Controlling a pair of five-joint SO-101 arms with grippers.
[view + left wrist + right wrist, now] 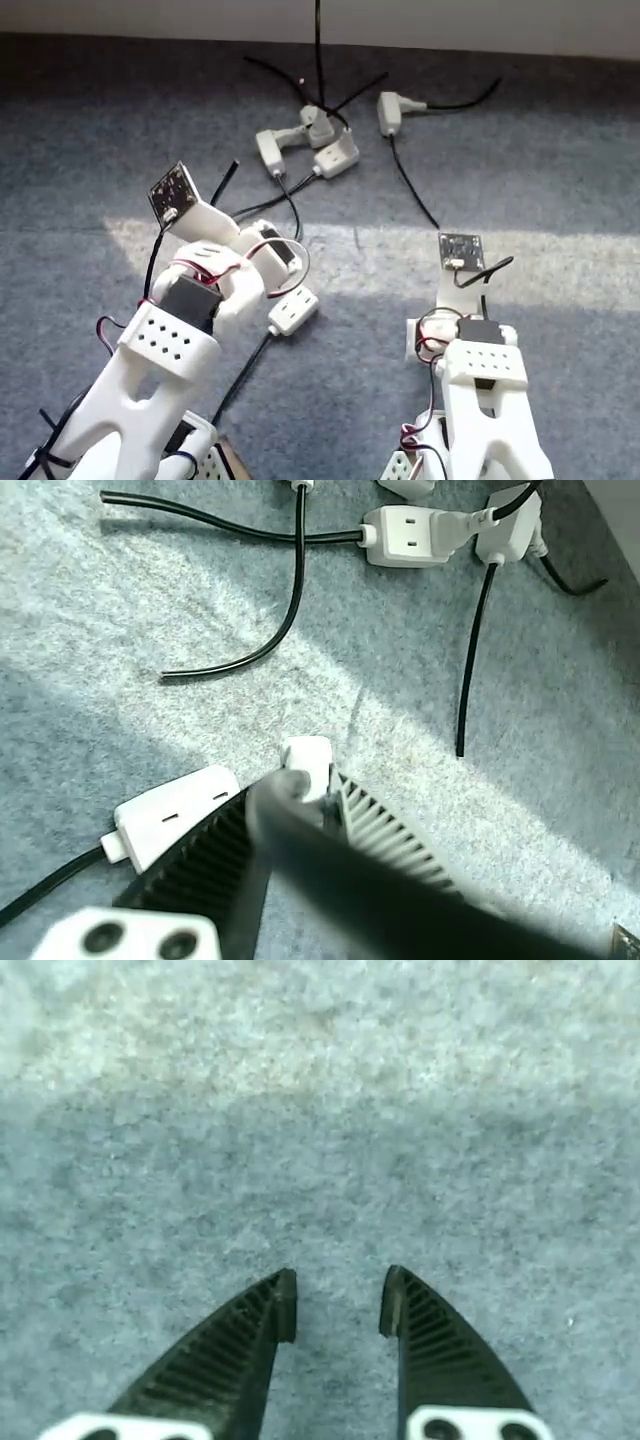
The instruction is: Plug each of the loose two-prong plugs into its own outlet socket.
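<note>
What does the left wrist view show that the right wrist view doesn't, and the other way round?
Left wrist view: the left pincer closed on a white plug, a white socket lying beside it, and black cords farther off. Right wrist view: the right pincer, open, with nothing between its fingers. Both share the grey carpet underneath.

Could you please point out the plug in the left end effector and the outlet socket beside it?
plug (306, 763): left wrist view, its white body.
outlet socket (172, 813): left wrist view, its slotted face.
</note>
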